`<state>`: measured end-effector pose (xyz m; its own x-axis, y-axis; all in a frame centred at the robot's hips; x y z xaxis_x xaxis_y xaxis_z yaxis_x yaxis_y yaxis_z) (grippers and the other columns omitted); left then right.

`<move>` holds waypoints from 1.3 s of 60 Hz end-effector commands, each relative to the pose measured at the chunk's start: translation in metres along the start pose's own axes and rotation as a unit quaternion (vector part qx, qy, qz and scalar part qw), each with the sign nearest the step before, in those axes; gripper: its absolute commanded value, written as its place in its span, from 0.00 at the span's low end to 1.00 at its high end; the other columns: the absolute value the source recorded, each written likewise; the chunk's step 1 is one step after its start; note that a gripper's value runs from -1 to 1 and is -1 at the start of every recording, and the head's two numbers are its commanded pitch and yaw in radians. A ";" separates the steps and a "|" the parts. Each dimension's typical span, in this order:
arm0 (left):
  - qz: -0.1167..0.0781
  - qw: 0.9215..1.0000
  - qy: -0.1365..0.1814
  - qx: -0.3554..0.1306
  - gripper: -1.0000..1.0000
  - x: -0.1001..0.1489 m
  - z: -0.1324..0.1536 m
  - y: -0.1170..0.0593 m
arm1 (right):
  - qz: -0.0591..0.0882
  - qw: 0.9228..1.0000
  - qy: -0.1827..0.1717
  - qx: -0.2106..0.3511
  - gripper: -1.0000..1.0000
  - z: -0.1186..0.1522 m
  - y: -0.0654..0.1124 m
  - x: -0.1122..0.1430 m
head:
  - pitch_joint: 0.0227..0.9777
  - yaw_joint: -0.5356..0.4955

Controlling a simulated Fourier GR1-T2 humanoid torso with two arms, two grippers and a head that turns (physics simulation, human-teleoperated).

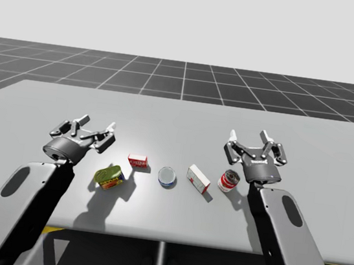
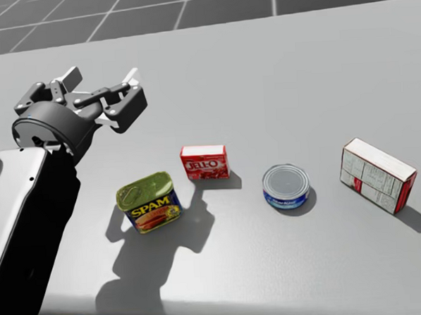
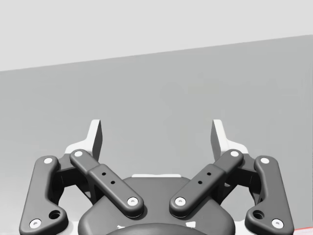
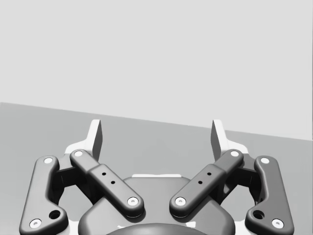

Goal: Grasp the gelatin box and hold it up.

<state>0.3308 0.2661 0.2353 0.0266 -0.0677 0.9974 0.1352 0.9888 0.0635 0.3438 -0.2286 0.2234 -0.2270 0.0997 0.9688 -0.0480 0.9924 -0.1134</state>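
High view: the left pincer (image 1: pixel 96 126) and right pincer (image 1: pixel 249 141) hover wide open and empty above the tabletop (image 1: pixel 329 166), judged a ready stance before approach; the small red gelatin box (image 1: pixel 137 160) lies untouched near the left pincer, on its inner side. Head view: an arm's pincer (image 2: pixel 102 82), spread and empty, stands apart from the gelatin box (image 2: pixel 204 162), whose white lettering is not transcribed. Wrist views: the left pincer (image 3: pixel 156 134) and right pincer (image 4: pixel 156 134) each gape, with nothing between the fingers and bare tabletop ahead.

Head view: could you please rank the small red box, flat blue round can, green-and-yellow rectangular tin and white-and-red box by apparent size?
1. white-and-red rectangular box and green-and-yellow rectangular tin: about alike, too close to rank.
2. flat blue round can.
3. small red gelatin box, smallest, though slightly farther from the camera.
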 end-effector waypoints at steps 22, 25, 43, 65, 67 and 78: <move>0.048 0.998 0.024 0.038 0.00 0.013 0.052 -0.062 | 0.019 1.000 0.000 -0.007 0.00 0.001 0.003 -0.002 | 0.80 0.75; 0.061 0.997 0.037 0.040 0.00 0.013 0.063 -0.072 | 0.018 1.000 0.001 -0.008 0.00 0.001 0.003 -0.002 | 0.80 0.75; 0.094 0.993 0.065 0.019 0.00 0.003 0.127 -0.107 | 0.023 1.000 0.003 -0.012 0.00 0.002 0.004 -0.003 | 0.79 0.76; 0.100 0.989 0.103 -0.032 0.00 -0.033 0.166 -0.132 | 0.027 1.000 0.001 -0.014 0.00 0.001 0.004 -0.005 | 0.80 0.75; 0.105 0.988 0.105 -0.036 0.00 -0.035 0.166 -0.134 | 0.027 1.000 0.001 -0.014 0.00 0.001 0.004 -0.004 | 0.80 0.75; 0.115 0.985 0.119 -0.056 0.00 -0.054 0.161 -0.148 | 0.030 0.999 0.000 -0.014 0.00 0.002 0.004 -0.005 | 0.80 0.76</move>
<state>0.1523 0.1564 0.1927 0.2814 0.1060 0.9537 0.1798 0.9704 -0.1609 0.3431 -0.2249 0.2184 -0.2281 0.1550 0.9612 -0.0086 0.9869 -0.1611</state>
